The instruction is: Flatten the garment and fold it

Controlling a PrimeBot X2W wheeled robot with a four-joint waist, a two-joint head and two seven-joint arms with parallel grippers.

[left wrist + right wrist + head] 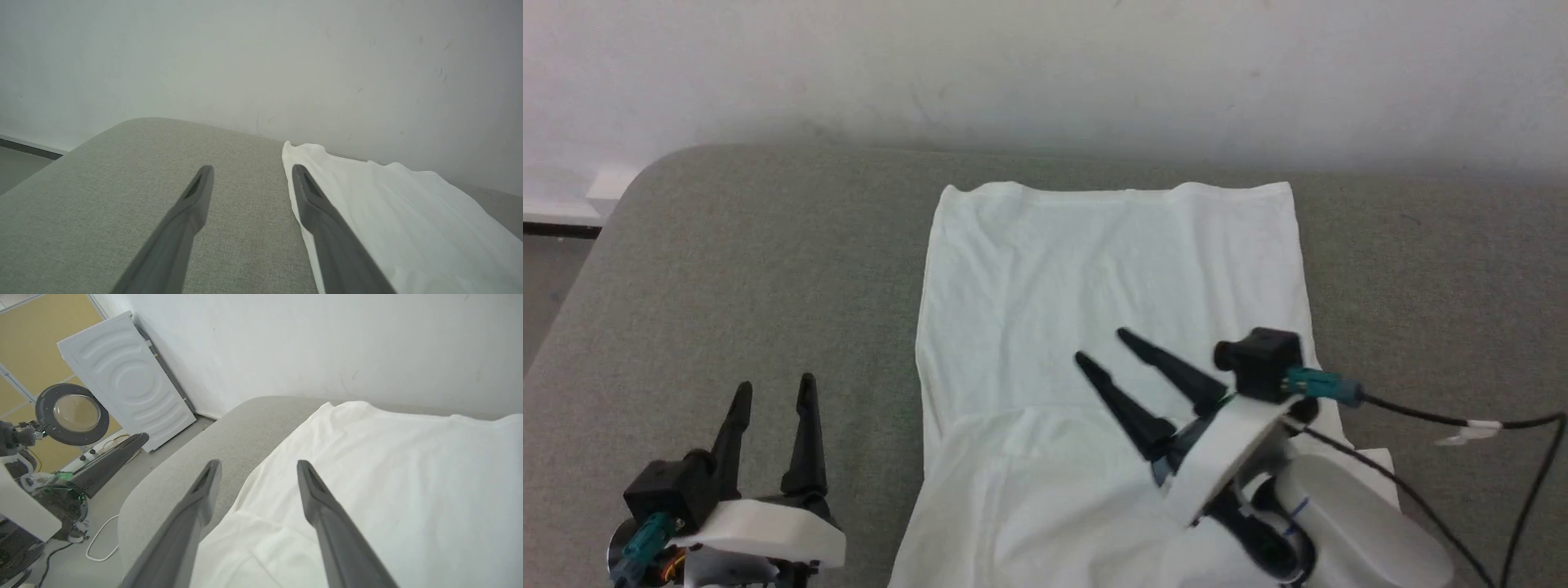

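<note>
The garment (1094,310) is a white T-shirt spread flat in a long rectangle on the grey cushion (768,269), its near part folded over with an edge across it. My right gripper (1104,348) hovers over the garment's lower right, fingers spread and pointing up-left, nothing between them. In the right wrist view the gripper (258,464) stands open above the garment (388,469). My left gripper (774,389) stands open at the lower left, over bare cushion, apart from the garment's left edge. The left wrist view shows that gripper (251,170) open beside the garment (400,220).
A white wall (1045,65) runs behind the cushion. The cushion's rounded left corner (645,175) drops to the floor. A black cable (1445,420) trails from my right wrist. To the side stand a white appliance (126,379), a round magnifier lamp (72,413) and a white floor cable (100,543).
</note>
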